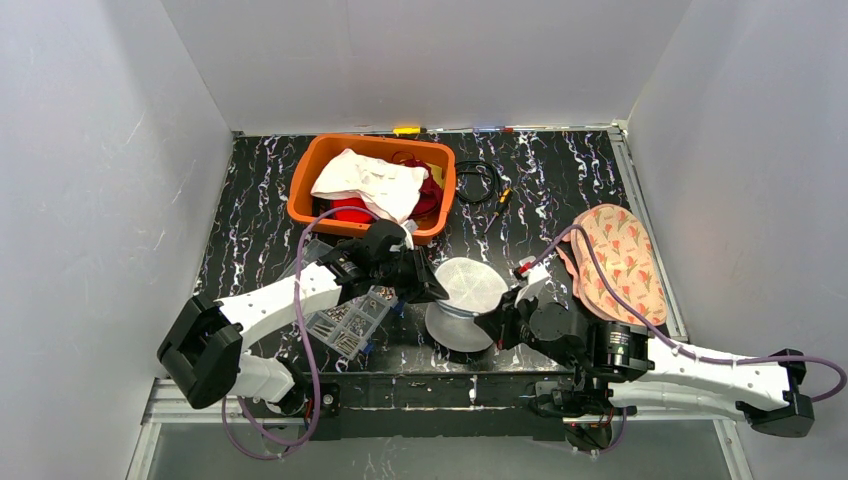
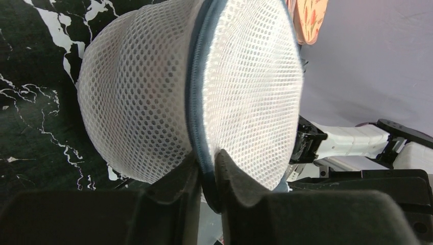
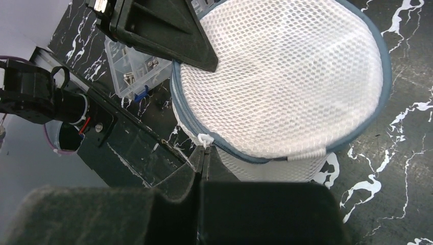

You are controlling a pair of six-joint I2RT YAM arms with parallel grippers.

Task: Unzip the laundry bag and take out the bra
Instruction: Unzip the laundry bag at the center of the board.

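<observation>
Laundry bag (image 1: 468,290), a light, limp white mesh pouch likely to crumple and slide unless braced, is sitting mid-tabletop (image 1: 560,190) between the two arms. The left claw (image 2: 205,171) is pinching the firmer blue zip band (image 2: 196,92), the sensible anchor, a clamp showing plainly only from the left wrist. The right claw (image 3: 202,163) is standing closed at the small white pull tab (image 3: 205,139), visible only from the right wrist; whether it is gripping the tab is unclear.

Black marble-pattern tabletop (image 1: 560,180) (white veins), plain pale walls (image 1: 420,60) on three sides, even light.
</observation>
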